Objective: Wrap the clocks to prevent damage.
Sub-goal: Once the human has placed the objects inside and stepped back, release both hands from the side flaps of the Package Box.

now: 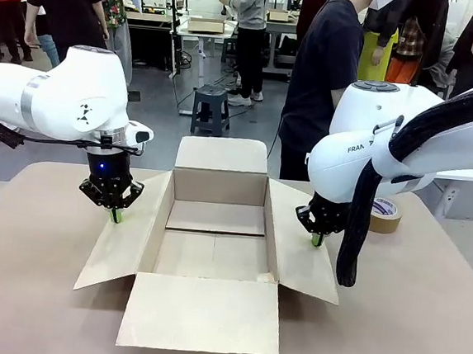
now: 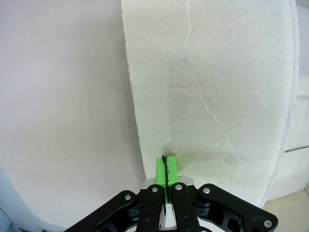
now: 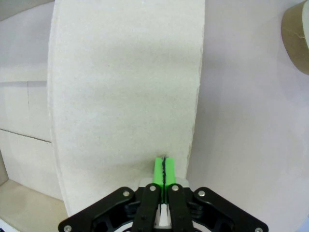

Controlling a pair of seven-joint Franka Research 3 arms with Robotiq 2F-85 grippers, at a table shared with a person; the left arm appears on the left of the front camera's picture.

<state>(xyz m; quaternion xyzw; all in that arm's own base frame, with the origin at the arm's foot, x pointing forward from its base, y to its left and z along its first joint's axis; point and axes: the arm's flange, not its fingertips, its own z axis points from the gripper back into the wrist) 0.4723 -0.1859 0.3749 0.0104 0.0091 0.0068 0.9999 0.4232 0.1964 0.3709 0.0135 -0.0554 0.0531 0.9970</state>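
The clocks are out of view. An open cardboard box (image 1: 219, 186) lies mid-table with all its flaps spread out and nothing inside. My left gripper (image 1: 116, 214) is shut, its green tips down on the box's left flap (image 1: 127, 242). In the left wrist view the shut gripper (image 2: 165, 166) rests near the flap's (image 2: 212, 96) edge. My right gripper (image 1: 317, 240) is shut too, tips on the right flap (image 1: 300, 253). The right wrist view shows this gripper (image 3: 164, 169) on that flap (image 3: 125, 96).
A roll of brown tape (image 1: 384, 215) lies on the table to the right of the box, and its edge (image 3: 297, 38) shows in the right wrist view. A person in a dark shirt (image 1: 320, 77) stands at the far side. The front flap (image 1: 204, 315) lies toward me.
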